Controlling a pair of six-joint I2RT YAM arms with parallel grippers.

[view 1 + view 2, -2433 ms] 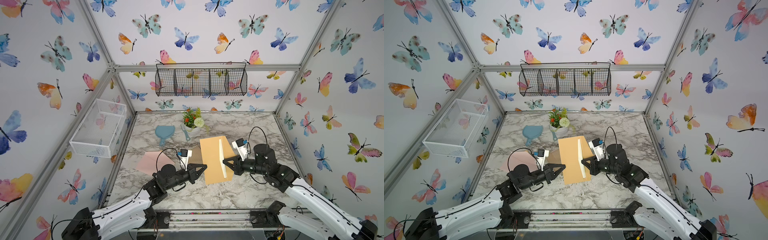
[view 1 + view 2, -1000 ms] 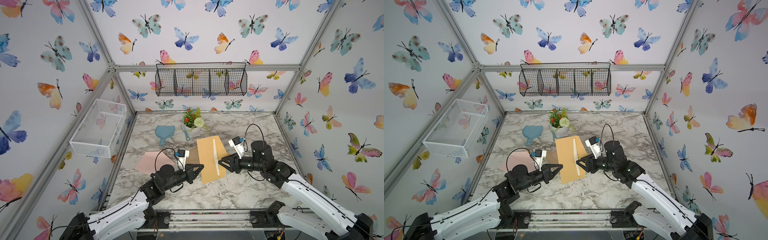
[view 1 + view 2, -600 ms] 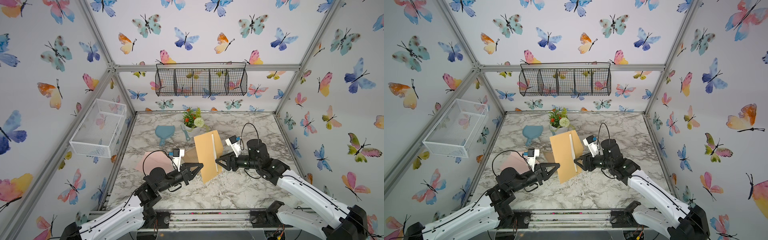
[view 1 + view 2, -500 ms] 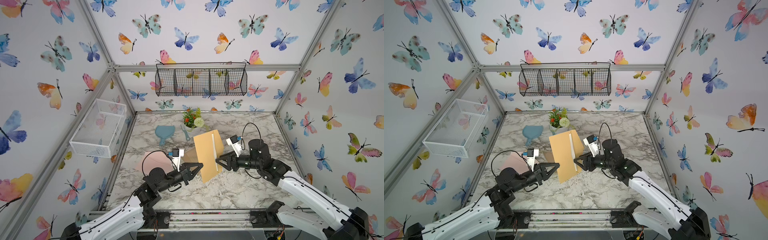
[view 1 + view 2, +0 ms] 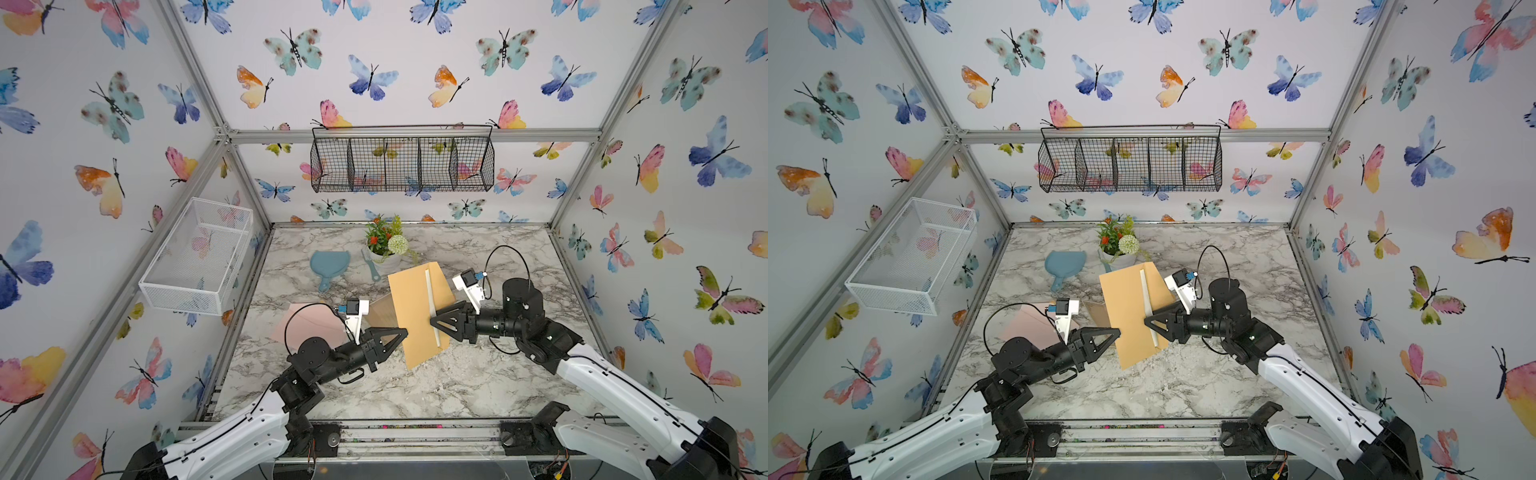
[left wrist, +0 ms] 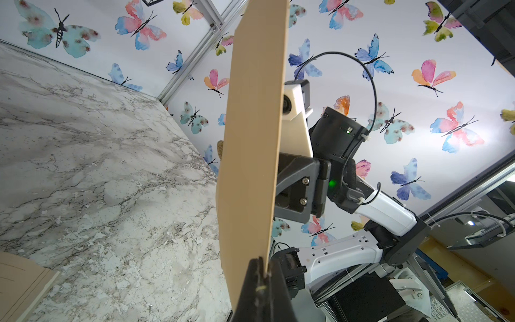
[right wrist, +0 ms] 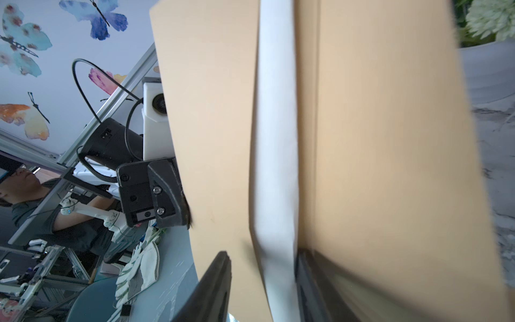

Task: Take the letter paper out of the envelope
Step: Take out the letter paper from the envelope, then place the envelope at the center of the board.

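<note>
Tan envelope (image 5: 415, 316) hangs tilted in the air over the marble bench (image 5: 457, 386), between the two arms. Left hand (image 5: 404, 331) is clamped tight on its edge. Right hand (image 5: 434, 322) has its jaws apart, straddling a white strip (image 5: 429, 299) that runs along the envelope's face. Whether it touches the strip, I cannot tell.

2 top views facing down, 2 wrist views close on envelope (image 6: 250, 139)

A potted flower plant (image 5: 384, 245) stands near the desk's (image 5: 478, 374) far edge. A blue dustpan (image 5: 329, 266) and a small brush (image 5: 371, 266) lie beside it. A black wire basket (image 5: 402, 166) hangs on the back wall.
</note>
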